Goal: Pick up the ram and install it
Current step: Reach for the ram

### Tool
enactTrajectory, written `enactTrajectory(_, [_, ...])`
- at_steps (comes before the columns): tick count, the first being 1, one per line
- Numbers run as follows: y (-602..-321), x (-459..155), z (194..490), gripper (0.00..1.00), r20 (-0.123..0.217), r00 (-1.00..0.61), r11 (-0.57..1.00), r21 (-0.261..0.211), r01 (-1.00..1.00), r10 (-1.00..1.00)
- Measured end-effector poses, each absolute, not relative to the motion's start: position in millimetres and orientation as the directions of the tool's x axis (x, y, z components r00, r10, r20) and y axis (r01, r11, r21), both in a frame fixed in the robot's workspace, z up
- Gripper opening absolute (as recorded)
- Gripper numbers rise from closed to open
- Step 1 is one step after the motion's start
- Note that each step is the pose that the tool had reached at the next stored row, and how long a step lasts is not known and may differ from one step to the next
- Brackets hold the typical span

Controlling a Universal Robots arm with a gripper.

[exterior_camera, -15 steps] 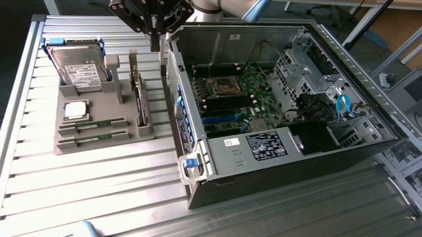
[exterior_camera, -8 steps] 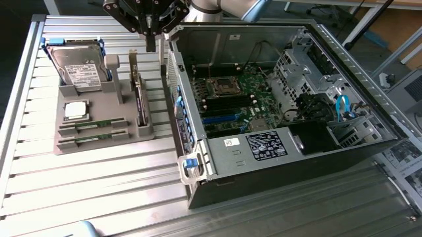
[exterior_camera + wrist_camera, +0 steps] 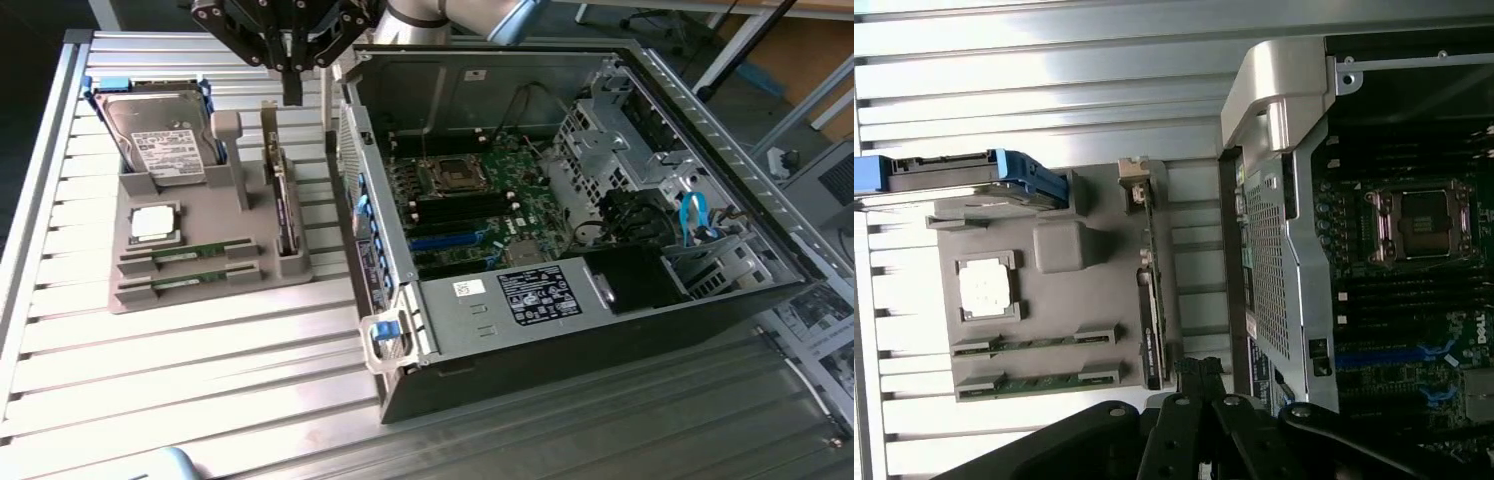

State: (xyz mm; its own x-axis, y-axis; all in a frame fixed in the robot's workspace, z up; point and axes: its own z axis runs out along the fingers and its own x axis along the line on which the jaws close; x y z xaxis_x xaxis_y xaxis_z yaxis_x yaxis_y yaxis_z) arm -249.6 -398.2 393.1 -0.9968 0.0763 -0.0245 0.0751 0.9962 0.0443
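- Exterior view: the ram lies in a slot of a grey tray, just beside the silver CPU, with its long axis along the table's slats.
- A second ram stick lies parallel in the next slot, closer to the tray's near edge; the 2 sticks are side by side and not touching.
- The tray also holds a hard drive in a blue caddy at its far end and an expansion card standing on edge along the side facing the computer case.
- The table is ribbed bare aluminium. The tray sits toward the exterior view's left, and the open case, motherboard exposed, is just beside it on the exterior view's right.
- Past the table's far corner are dark frames and a brown board.
- The arm comes in over the table's far edge, with the gripper pointing down between the tray's far end and the case wall.
- Its fingers are together and grip nothing, well apart from both ram sticks.
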Motion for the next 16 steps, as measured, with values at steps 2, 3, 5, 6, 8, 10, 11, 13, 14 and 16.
enactTrajectory(2, [-398,-252,393,0.11,-0.025,-0.997,0.996,0.044,0.075,0.076])
enactTrajectory(3, [-398,-253,393,0.11,-0.025,-0.997,0.996,0.044,0.075,0.076])
enactTrajectory(5, [-398,-256,393,0.11,-0.024,-0.997,0.996,0.044,0.075,0.076])
enactTrajectory(6, [-398,-257,393,0.11,-0.024,-0.997,0.996,0.044,0.075,0.076])
enactTrajectory(8, [-398,-259,393,0.11,-0.025,-0.997,0.996,0.044,0.075,0.076])
enactTrajectory(10, [-398,-261,393,0.11,-0.024,-0.997,0.996,0.044,0.075,0.076])
enactTrajectory(11, [-398,-262,393,0.11,-0.024,-0.997,0.996,0.044,0.075,0.076])
enactTrajectory(13, [-398,-265,393,0.11,-0.024,-0.997,0.996,0.044,0.075,0.076])
enactTrajectory(14, [-398,-266,393,0.11,-0.024,-0.997,0.996,0.044,0.075,0.076])
enactTrajectory(16, [-398,-269,393,0.11,-0.024,-0.997,0.996,0.044,0.075,0.076])
